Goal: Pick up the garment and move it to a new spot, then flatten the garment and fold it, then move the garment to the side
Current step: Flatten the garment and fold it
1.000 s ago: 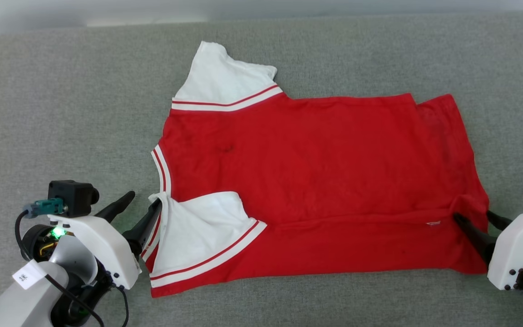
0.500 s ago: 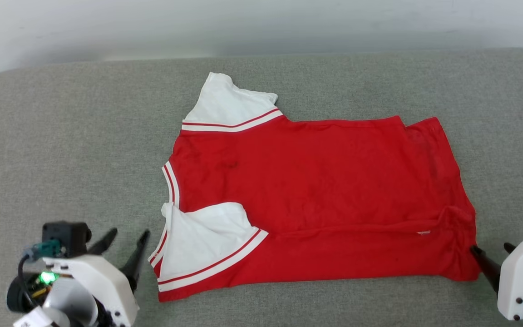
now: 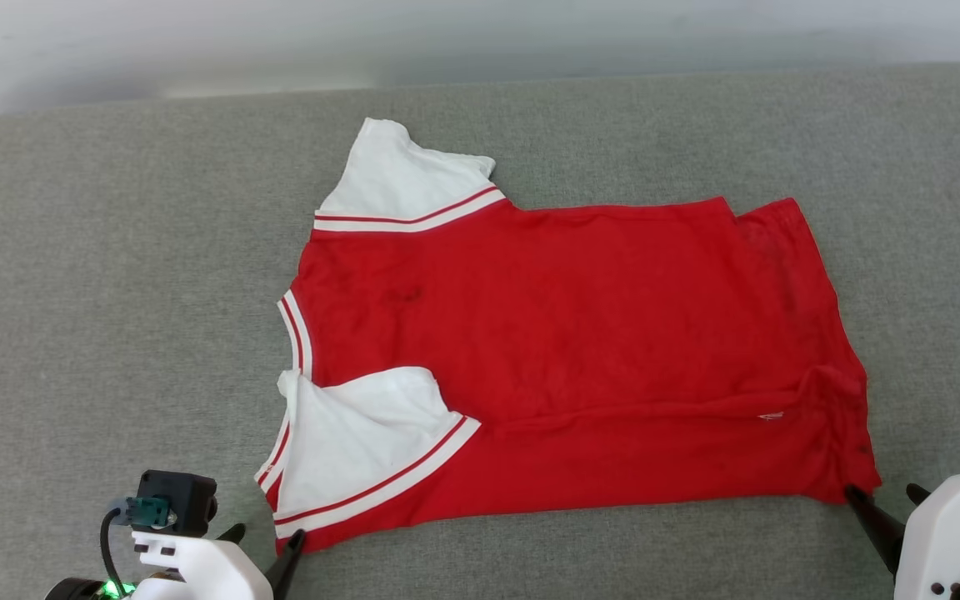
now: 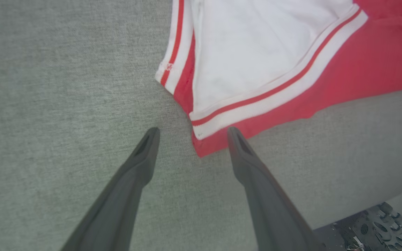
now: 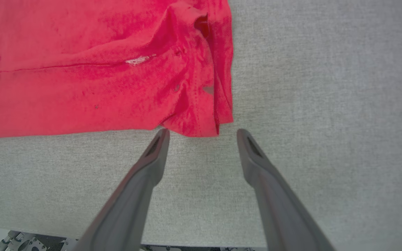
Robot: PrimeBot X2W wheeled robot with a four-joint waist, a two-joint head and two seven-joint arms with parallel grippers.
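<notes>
Gaping wide and empty, the left tool [image 4: 193, 130] and right tool [image 5: 203, 131] sit just beside the garment's [image 3: 572, 350] near corners on the bench [image 3: 113, 250].

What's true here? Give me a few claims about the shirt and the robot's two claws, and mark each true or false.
1. The red jersey T-shirt lies spread on the grey fabric surface. True.
2. The left gripper clamps the near sleeve. False: its fingers stand open at the shirt's corner, gripping nothing.
3. The right gripper is open beside the hem corner. True.
4. Both white sleeves stick outward. False: the near one is folded over the red body; the far sleeve sticks out.
</notes>
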